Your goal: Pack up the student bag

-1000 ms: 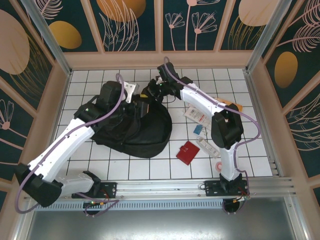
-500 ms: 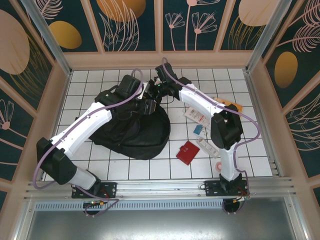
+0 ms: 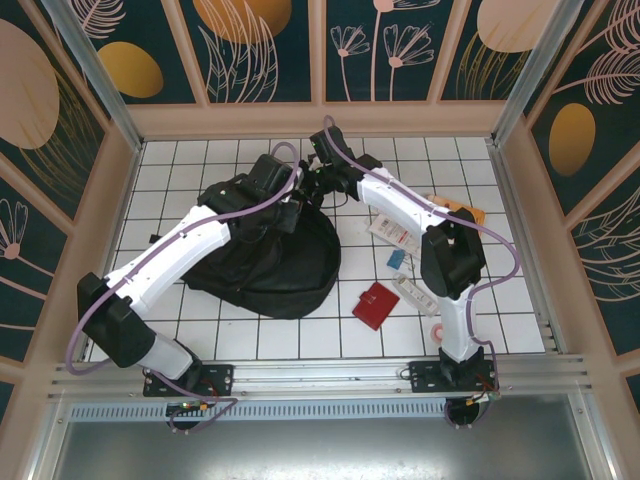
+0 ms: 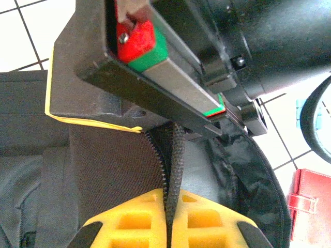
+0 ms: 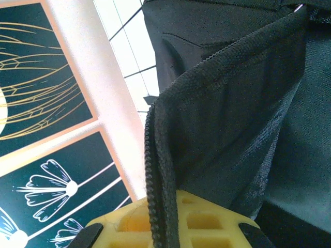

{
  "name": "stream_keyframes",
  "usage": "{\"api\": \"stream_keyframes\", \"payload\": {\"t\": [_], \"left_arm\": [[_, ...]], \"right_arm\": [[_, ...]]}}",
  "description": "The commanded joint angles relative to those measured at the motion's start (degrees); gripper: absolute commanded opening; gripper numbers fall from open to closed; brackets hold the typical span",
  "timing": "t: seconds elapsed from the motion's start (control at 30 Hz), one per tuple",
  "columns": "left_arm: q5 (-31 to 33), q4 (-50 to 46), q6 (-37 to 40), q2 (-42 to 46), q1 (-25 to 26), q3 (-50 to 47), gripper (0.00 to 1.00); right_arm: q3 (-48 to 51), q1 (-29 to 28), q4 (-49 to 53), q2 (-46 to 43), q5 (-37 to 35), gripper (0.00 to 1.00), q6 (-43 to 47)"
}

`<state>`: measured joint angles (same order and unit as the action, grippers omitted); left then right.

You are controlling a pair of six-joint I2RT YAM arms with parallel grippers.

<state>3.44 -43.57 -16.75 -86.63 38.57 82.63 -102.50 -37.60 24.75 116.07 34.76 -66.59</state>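
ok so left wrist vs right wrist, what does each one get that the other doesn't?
Left wrist: the right arm close above the bag, a red wallet on the table at the right edge, and the left gripper shut on a black strip at the bag's zipper.
Right wrist: flower-patterned wall panels behind the bag, and the right gripper shut on the zipper edge.
Both: black bag fabric, zipper teeth, white table tiles, a yellow-fingered gripper pinching the bag.
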Motion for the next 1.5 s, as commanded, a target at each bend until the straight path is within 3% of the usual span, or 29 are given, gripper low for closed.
{"api": "stream_keyframes", "payload": {"t": [0.0, 0.3, 0.53, 0.8, 1.07, 1.2, 1.47], "left_arm": [[-0.21, -1.76, 0.80, 2.36, 0.08, 0.86, 0.00], [-1.39, 0.53, 0.45, 7.06, 0.03, -1.29, 0.00], [-0.56, 2.32, -0.42, 10.27, -0.04, -4.11, 0.00], [-1.57, 8.21, -2.05, 11.31, -0.36, -6.93, 0.00], [-12.69, 20.69, -6.69, 10.72, -5.45, -10.60, 0.00], [-17.96, 27.22, -9.58, 9.21, -7.16, -11.26, 0.00], [-20.11, 30.84, -9.12, 5.59, -7.10, -10.42, 0.00]], "right_arm": [[-2.00, 0.01, -0.45, 0.63, 0.15, 0.13, 0.00], [-1.14, 1.65, 0.88, -2.87, -5.73, 0.60, 2.51], [2.92, 3.93, -1.81, -8.26, -9.50, 0.70, 6.50], [7.28, 5.85, -3.41, -15.05, -13.65, 0.71, 15.47], [21.64, 5.94, -6.56, -28.50, -23.71, 0.68, 22.41], [28.92, 5.95, -4.50, -34.50, -28.19, 0.65, 26.10], [41.07, 5.92, 4.70, -44.50, -40.98, 0.64, 28.57]]}}
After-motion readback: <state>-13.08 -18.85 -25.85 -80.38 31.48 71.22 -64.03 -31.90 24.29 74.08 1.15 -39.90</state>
